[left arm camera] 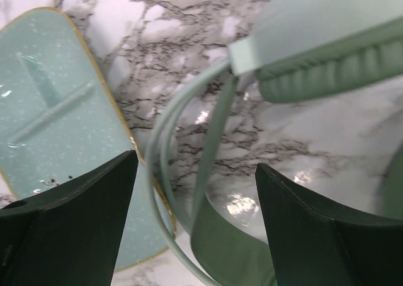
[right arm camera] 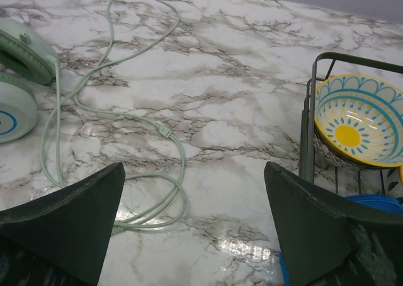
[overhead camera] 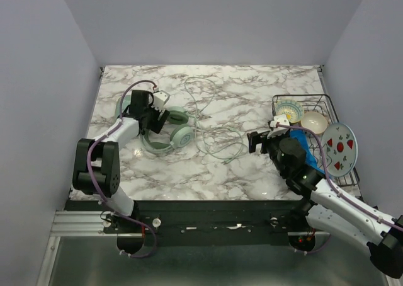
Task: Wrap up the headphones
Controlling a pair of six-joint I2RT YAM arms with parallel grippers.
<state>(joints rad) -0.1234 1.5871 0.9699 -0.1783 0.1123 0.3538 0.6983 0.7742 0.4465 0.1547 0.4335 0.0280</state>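
Note:
The pale mint-green headphones point(overhead camera: 178, 133) lie left of the table's middle, with both ear cups to the right and the headband point(left arm camera: 214, 147) arching toward the near left. My left gripper point(overhead camera: 158, 117) is open. In the left wrist view point(left arm camera: 195, 161) its jaws stand on either side of the headband, just below an ear cup point(left arm camera: 327, 46). The thin cable point(overhead camera: 217, 141) trails right in loose loops. My right gripper point(overhead camera: 254, 141) is open and empty, well above the marble just right of the cable's near loop point(right arm camera: 170, 191). The ear cups also show at the left edge of the right wrist view point(right arm camera: 22, 53).
A flat mint-green case point(left arm camera: 50, 109) with a gold rim lies beside the headband, on its left. A black wire dish rack point(overhead camera: 327, 100) at the right edge holds a patterned bowl point(right arm camera: 356, 119), a cream bowl point(overhead camera: 313, 121), a strawberry plate point(overhead camera: 340, 147) and a blue item point(overhead camera: 303, 144).

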